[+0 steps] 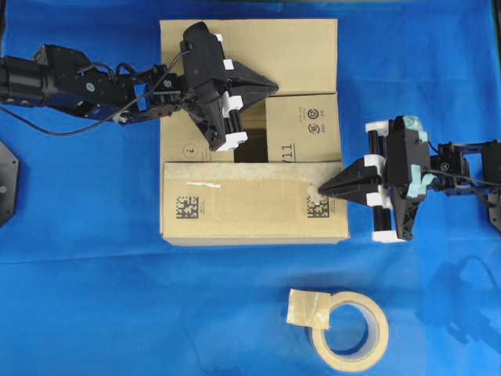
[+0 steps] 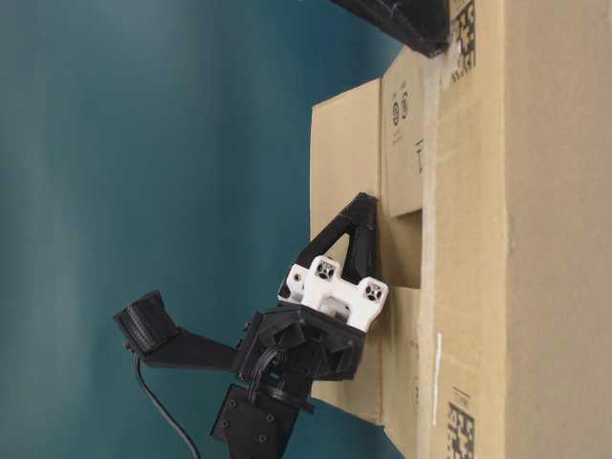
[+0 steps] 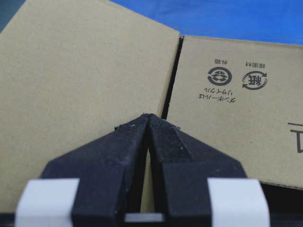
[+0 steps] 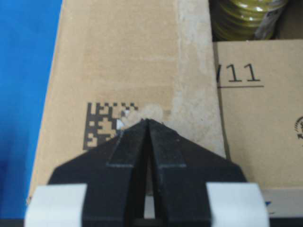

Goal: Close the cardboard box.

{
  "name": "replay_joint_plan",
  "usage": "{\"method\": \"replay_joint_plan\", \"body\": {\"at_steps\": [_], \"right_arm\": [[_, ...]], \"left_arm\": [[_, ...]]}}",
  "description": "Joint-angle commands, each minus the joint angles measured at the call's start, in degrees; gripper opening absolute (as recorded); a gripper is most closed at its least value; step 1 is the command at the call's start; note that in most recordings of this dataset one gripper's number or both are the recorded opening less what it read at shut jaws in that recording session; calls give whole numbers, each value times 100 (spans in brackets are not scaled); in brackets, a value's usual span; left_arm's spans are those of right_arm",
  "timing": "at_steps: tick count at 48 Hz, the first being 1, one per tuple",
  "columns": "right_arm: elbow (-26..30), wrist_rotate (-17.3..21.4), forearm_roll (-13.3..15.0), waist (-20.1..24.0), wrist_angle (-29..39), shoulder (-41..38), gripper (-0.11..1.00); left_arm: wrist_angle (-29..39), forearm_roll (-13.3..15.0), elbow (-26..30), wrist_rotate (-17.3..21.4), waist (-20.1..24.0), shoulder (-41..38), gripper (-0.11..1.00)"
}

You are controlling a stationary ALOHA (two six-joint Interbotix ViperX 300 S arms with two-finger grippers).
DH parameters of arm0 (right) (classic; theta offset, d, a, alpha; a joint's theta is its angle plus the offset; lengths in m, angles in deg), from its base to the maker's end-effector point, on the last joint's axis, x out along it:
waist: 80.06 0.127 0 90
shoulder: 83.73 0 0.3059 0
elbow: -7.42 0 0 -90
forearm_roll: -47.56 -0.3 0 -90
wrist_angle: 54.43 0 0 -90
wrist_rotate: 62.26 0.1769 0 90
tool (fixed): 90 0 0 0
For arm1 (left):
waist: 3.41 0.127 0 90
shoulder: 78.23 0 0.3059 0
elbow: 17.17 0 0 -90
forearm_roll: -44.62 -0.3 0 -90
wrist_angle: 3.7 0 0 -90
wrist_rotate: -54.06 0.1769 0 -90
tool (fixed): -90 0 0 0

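Overhead view, near to far: tape roll (image 1: 350,330) at 5 o'clock on the blue cloth (image 1: 78,298). Box (image 1: 250,204) at centre; near flap folded down, far flap not fully down, a dark gap between. Right gripper (image 1: 322,190), jaws together and empty, tips on the near flap's 3 o'clock end. Left gripper (image 1: 274,84), likewise pinched shut on nothing, over the far flap. Corrugated board looks stiff and light; likely best pushed flat near the free edge.

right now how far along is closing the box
Roughly halfway. On the cardboard box, the short side flap and the near long flap lie folded flat. The shut right gripper presses that near flap, and the shut left gripper is over the far long flap. A dark gap remains to cover.
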Motion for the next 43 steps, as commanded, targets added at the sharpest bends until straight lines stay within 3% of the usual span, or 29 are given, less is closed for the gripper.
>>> {"method": "replay_joint_plan", "body": {"at_steps": [1, 18, 26, 31, 43], "right_arm": [[70, 0, -35, -9, 9, 0, 0], [79, 0, -35, -9, -53, 0, 0], [88, 0, -35, -9, -53, 0, 0], [79, 0, -35, -9, -97, 0, 0], [79, -9, -35, -9, -158, 0, 0]], "left_arm": [[-9, 9, 53, 0, -9, 114, 0], [422, 9, 237, 70, 79, 879, 0], [1020, 0, 483, 369, 334, 1380, 0], [1406, 9, 686, 580, 659, 1433, 0], [2637, 9, 1336, 457, 1547, 1072, 0]]}}
